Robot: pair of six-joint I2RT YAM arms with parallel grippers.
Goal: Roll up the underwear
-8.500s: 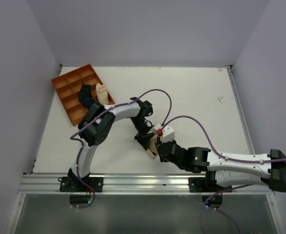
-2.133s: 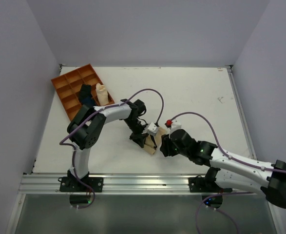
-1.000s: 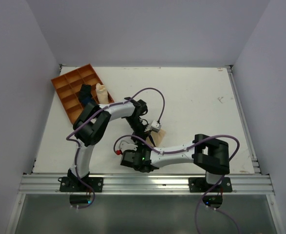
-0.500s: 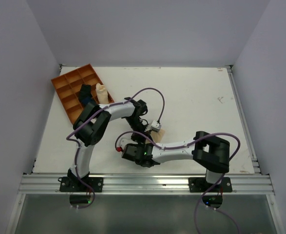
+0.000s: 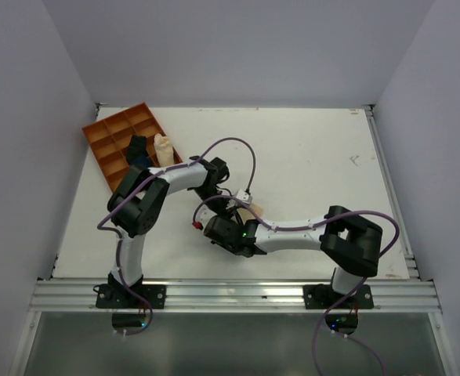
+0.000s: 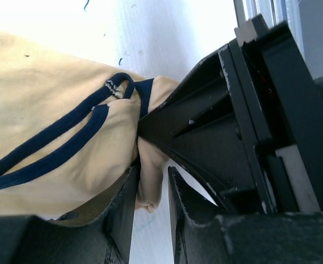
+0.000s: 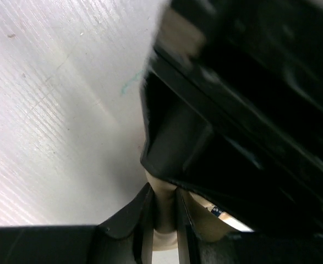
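Note:
The underwear (image 5: 251, 210) is a small beige cloth with a dark edge band, lying mid-table between both grippers. In the left wrist view the underwear (image 6: 51, 143) fills the left side, and one fold hangs between my left gripper's (image 6: 153, 181) jaws. That fold touches one finger, with a gap to the other, so the left gripper stands open. My right gripper (image 7: 162, 195) is shut on a beige fold of the underwear (image 7: 201, 223). The two grippers, left (image 5: 231, 200) and right (image 5: 233, 224), meet nose to nose over the cloth, hiding most of it from above.
An orange compartment tray (image 5: 104, 133) sits at the far left. It holds a dark blue rolled cloth (image 5: 138, 149) and a pale cream roll (image 5: 163, 146). Purple cables loop above both arms. White walls close in the table.
My right gripper has come down to the underwear and closed on a fold. My left gripper's jaws have loosened on the cloth.

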